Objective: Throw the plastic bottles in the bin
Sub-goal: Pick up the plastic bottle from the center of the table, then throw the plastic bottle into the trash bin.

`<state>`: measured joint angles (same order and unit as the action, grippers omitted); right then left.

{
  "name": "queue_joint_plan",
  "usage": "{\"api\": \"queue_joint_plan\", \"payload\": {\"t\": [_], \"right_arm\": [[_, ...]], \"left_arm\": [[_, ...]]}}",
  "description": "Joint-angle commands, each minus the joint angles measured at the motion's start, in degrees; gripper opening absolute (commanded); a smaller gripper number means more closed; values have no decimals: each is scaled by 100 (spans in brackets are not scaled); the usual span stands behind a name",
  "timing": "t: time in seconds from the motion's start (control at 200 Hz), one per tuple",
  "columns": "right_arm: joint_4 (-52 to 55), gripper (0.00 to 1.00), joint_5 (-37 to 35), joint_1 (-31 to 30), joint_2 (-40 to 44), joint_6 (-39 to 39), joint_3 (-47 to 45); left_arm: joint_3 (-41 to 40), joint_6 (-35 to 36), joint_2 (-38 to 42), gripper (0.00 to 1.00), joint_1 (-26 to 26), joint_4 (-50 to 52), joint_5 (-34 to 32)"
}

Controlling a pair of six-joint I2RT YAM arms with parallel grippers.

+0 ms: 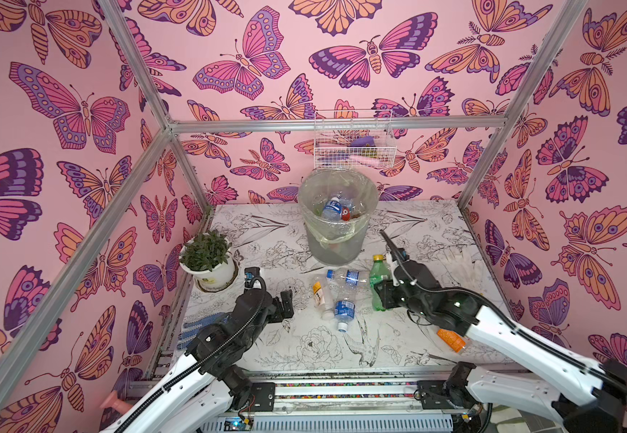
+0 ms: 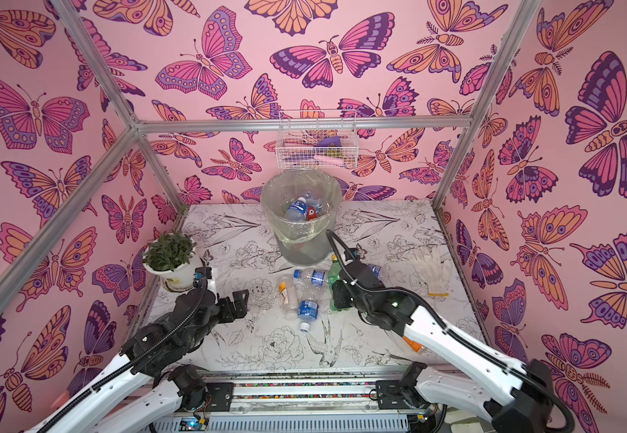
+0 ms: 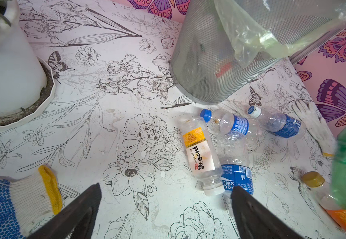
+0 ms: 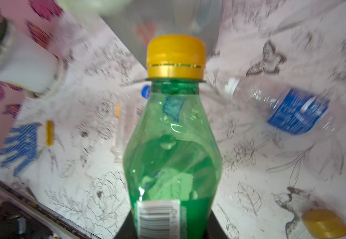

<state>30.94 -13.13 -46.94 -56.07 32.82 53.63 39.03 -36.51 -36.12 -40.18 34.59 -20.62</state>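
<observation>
My right gripper (image 1: 381,298) (image 4: 171,229) is shut on the lower body of a green plastic bottle (image 1: 376,275) (image 4: 172,134) with a yellow cap, held upright in front of the bin and a little to its right. The bin (image 1: 332,247) (image 3: 199,51) stands at the back with a few bottles (image 1: 332,208) inside. A yellow-labelled bottle (image 1: 320,296) (image 3: 201,153) and two blue-labelled ones (image 1: 344,311) (image 1: 351,276) lie between the arms. A third blue one (image 3: 281,125) lies farther right. My left gripper (image 1: 285,301) (image 3: 165,190) stands open over bare table, left of them.
An orange-labelled bottle (image 1: 451,339) lies under my right forearm. A white flowerpot (image 1: 210,275) stands at the left. A blue-dotted glove (image 3: 13,207) lies by my left arm, a white glove (image 1: 465,266) at the right. A wire basket (image 1: 353,140) hangs on the back wall.
</observation>
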Motion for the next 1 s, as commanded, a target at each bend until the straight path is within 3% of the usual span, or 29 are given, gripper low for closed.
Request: {"api": "queue_joint_plan", "payload": {"t": [0.0, 0.446, 0.996], "right_arm": [[-23, 0, -676, -24, 412, -734, 394], [221, 0, -1061, -24, 255, -2079, 2543], [-64, 0, -1098, -22, 440, -2398, 3088]], "left_arm": [[34, -5, -18, 100, -9, 80, -48], [1, -66, -18, 99, -9, 79, 28], [-60, -155, -105, 99, -14, 59, 83]]}}
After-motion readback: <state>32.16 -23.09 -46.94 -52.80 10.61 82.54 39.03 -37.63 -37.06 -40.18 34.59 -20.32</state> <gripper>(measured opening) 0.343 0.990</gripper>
